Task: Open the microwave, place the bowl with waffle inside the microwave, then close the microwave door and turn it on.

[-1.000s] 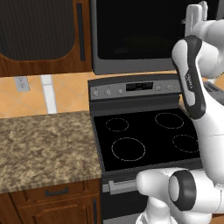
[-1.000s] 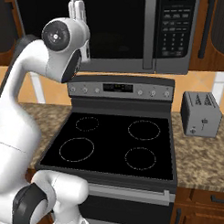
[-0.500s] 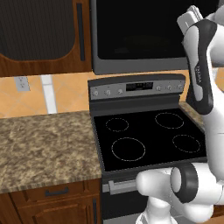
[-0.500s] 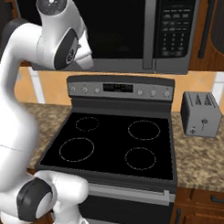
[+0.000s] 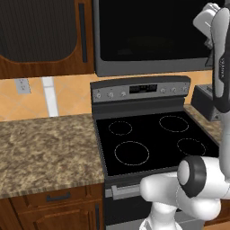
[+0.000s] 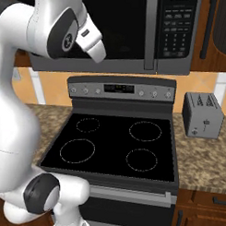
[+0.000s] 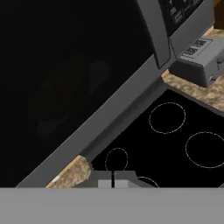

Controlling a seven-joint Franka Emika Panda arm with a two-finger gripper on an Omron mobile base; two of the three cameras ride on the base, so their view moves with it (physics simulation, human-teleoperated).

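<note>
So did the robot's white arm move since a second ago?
Yes. In the left base view, the white arm has swung up and to the right, away from the black stove toward the right edge of the view.

One wide black microwave [image 6: 116, 31] with one long vertical grey handle bar [image 6: 151, 30]; one black glass-topped stove [image 6: 114, 149] bearing four ringed burners and six small grey knobs along its back panel; one small grey toaster [image 6: 202, 115] with two slots; one white wall outlet [image 5: 20, 85]; one white arm.
</note>
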